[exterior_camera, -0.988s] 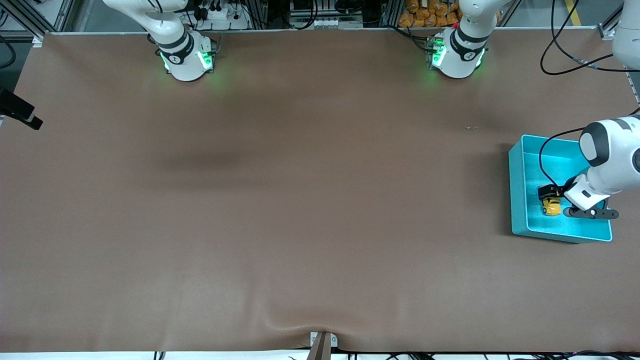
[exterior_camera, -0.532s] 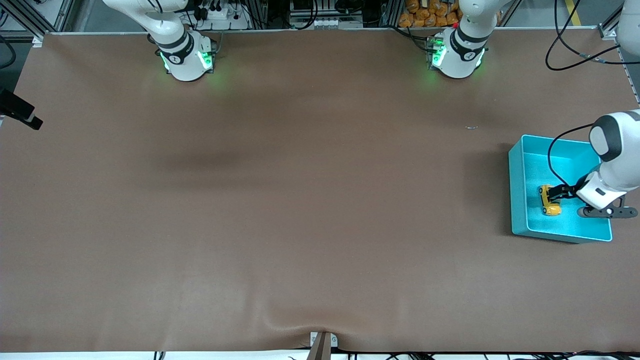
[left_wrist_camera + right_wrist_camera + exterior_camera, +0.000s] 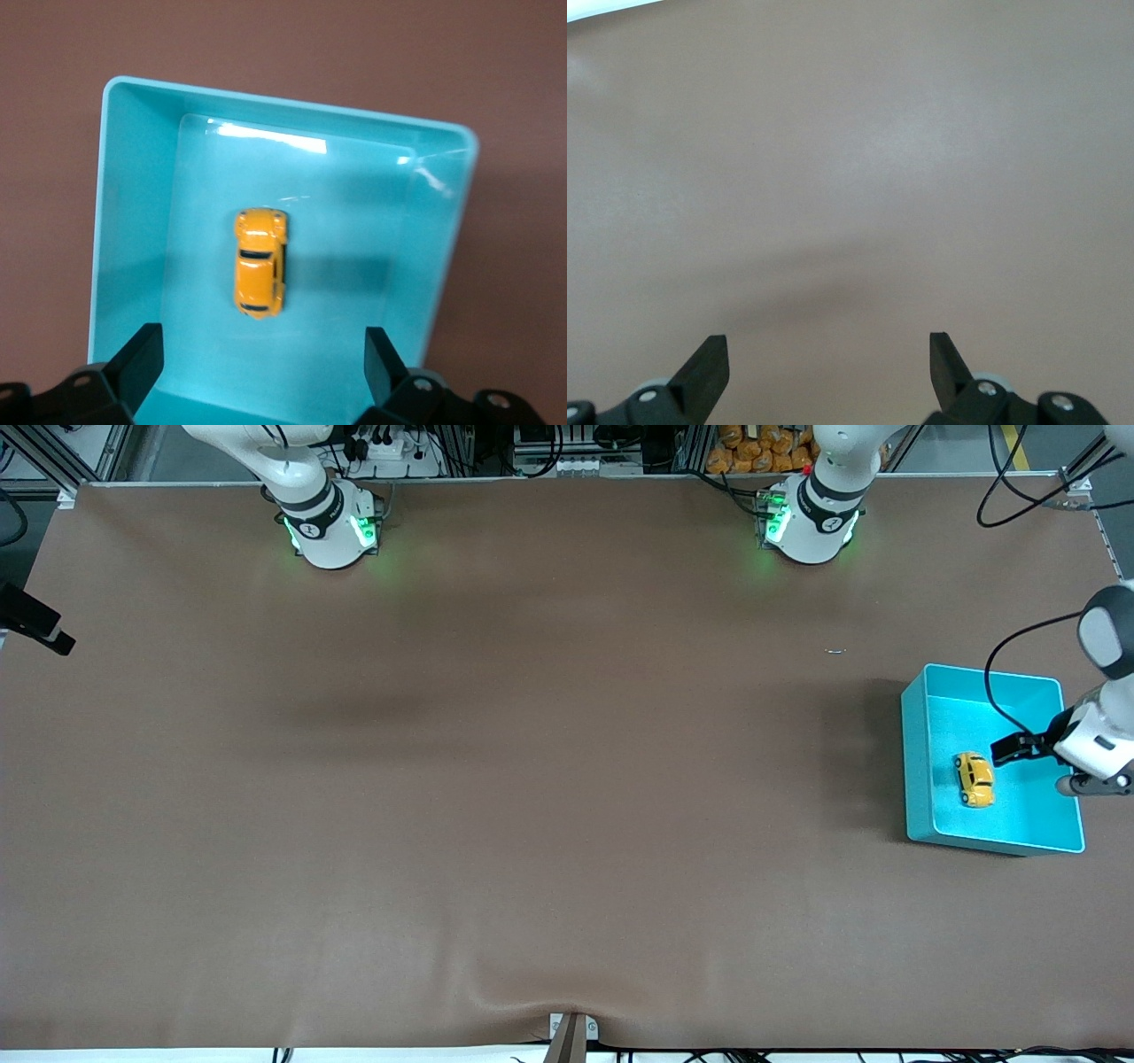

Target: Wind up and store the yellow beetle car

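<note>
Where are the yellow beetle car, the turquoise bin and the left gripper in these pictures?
yellow beetle car (image 3: 260, 274): left wrist view, on its roof.
turquoise bin (image 3: 917, 775): front view, on its side wall.
left gripper (image 3: 262, 367): left wrist view, midway between its open fingertips.

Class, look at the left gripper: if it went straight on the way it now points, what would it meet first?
Most likely the floor of the turquoise bin, close beside the yellow car. The left gripper hangs open over the bin, pointing down into it, with the car between the lines of its fingers; depth is hard to judge.
</note>
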You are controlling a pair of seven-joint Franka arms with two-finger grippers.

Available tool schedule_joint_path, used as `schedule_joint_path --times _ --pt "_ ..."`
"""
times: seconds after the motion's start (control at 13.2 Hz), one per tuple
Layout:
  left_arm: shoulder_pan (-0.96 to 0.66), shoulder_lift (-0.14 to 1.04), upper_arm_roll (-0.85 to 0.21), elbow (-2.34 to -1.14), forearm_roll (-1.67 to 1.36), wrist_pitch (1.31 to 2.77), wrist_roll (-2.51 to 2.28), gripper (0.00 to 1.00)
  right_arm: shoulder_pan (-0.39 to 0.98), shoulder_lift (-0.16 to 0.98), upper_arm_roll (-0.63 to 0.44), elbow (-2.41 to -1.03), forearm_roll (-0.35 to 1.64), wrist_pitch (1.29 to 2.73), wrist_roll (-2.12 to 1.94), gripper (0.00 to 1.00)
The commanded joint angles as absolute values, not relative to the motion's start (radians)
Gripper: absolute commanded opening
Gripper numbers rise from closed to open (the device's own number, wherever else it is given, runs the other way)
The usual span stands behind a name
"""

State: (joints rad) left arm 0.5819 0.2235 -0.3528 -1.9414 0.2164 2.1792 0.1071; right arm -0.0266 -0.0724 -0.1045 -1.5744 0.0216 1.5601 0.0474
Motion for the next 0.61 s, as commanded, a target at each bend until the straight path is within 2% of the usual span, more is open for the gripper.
schedule_joint_path --times 0.0,0.3,0.53 --pt "0.588 0.157 -0.420 -1.916 0.178 2.085 0.081 1.00 -0.032 -0.074 -0.101 -1.565 0.017 1.557 0.043 1.00" --pt "0.586 0.158 -0.515 -1.774 0.176 1.877 -0.007 1.00 -0.031 -0.072 -0.101 -1.565 0.017 1.557 0.043 1.00" --pt "0.577 0.120 -0.557 -1.761 0.160 1.827 -0.075 1.00 -0.031 -0.074 -0.101 -1.565 0.017 1.557 0.043 1.00"
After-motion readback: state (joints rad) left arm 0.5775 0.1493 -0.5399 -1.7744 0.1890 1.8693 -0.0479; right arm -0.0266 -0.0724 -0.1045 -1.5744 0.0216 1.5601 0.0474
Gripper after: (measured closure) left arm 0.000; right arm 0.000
